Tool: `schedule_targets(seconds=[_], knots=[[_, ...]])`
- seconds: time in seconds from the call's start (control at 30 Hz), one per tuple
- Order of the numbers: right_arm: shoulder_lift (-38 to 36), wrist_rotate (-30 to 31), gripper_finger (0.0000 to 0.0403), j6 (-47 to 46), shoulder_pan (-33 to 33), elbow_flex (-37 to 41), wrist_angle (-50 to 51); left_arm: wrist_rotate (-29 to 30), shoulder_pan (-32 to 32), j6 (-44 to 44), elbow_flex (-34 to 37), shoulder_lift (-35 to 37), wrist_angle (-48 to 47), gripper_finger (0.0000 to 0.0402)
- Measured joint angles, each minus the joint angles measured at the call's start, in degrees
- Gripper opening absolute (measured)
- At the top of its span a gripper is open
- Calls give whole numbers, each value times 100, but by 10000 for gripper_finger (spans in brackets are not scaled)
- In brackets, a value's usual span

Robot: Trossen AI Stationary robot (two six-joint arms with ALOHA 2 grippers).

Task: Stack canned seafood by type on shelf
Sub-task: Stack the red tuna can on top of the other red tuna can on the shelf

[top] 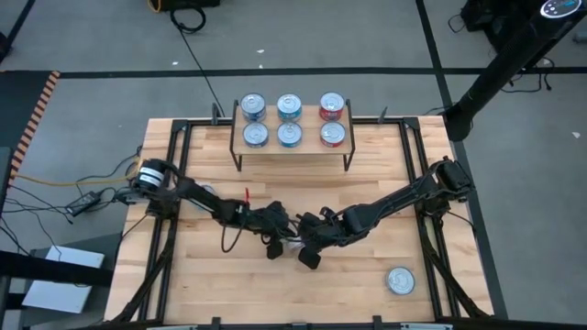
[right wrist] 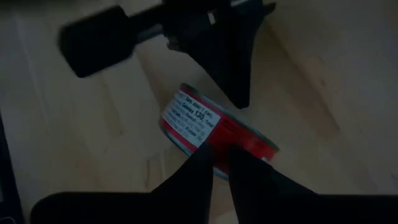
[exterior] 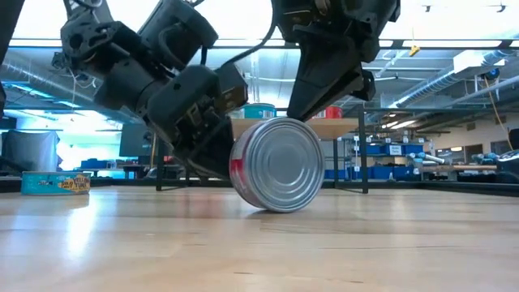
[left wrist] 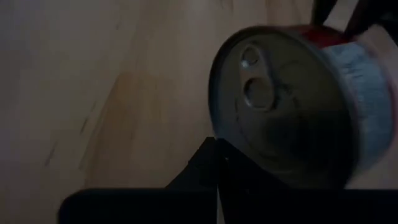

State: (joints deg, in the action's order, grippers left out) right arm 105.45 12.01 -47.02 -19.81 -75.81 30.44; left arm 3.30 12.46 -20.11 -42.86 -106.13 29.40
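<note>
A red-labelled tin (exterior: 280,166) stands tipped up on its rim at the middle of the table, its plain bottom toward the near edge. My left gripper (left wrist: 217,186), shut, comes from the table's left and sits against the tin's pull-tab top (left wrist: 273,93). My right gripper (right wrist: 221,165) hangs over the tin from the right, its fingers a little apart at the tin's upper wall. The shelf (top: 293,152) stands at the far edge, where I see six tins: two blue (top: 253,106), two teal (top: 290,106), two red (top: 332,106). My left gripper's shut fingers (left wrist: 205,168) press against the lower part of the tin's pull-tab top, near its rim (left wrist: 217,134). They come slanting down from the table's left. The tin leans tilted on them, with its lower rim (exterior: 272,207) on the table. My right gripper's fingertips (right wrist: 202,162) stand at the tin's red side wall (right wrist: 249,143) from above; whether they touch it I cannot tell.
Another tin (top: 400,280) lies flat near the table's near right corner. The low view shows a teal tin (exterior: 55,182) flat on the wood. Black rails (top: 174,183) run along both sides of the table. Bare wood lies between the arms and the shelf.
</note>
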Motion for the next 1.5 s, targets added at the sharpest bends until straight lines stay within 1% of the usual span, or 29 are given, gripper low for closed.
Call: schedule_targets(seconds=[0.13, 0.27, 0.43, 0.57, 0.73, 0.83, 1.03, 1.13, 1.27, 1.37, 1.43, 1.5], knots=[[-45, 2, 79, 30, 4, 0, 7, 101, -2, 4, 0, 243, -369, 1], [-134, -95, 99, 51, 13, 0, -56, 520, 9, -232, 0, 544, -687, 1], [-279, -139, 126, 550, 19, -4, -118, 751, 9, -351, 3, 836, -869, 1], [-315, -352, 152, 1188, 17, -5, -141, 757, 52, -654, 150, 956, -779, 1], [-321, -882, 196, 2218, 17, -9, -218, 851, 369, -1203, 652, 1152, -161, 1], [-321, -914, 226, 2671, -7, -15, -264, 978, 569, -1434, 934, 1312, 57, 1], [-278, -864, 286, 3066, 60, -15, -407, 1088, 882, -1614, 1329, 1736, 86, 1], [-186, -897, 308, 3076, 163, -13, -509, 1126, 950, -1599, 1355, 1874, 129, 1], [-44, -864, 325, 3363, 277, -13, -684, 1166, 980, -1429, 1360, 1975, 162, 1], [-5, -912, 329, 3575, 371, -15, -728, 1172, 982, -1467, 1359, 2035, 167, 1], [15, -1010, 329, 3891, 426, -26, -727, 1276, 982, -1462, 1353, 2048, 220, 1], [43, -1058, 326, 4318, 464, -21, -516, 1436, 973, -1484, 1352, 2048, 325, 1]])
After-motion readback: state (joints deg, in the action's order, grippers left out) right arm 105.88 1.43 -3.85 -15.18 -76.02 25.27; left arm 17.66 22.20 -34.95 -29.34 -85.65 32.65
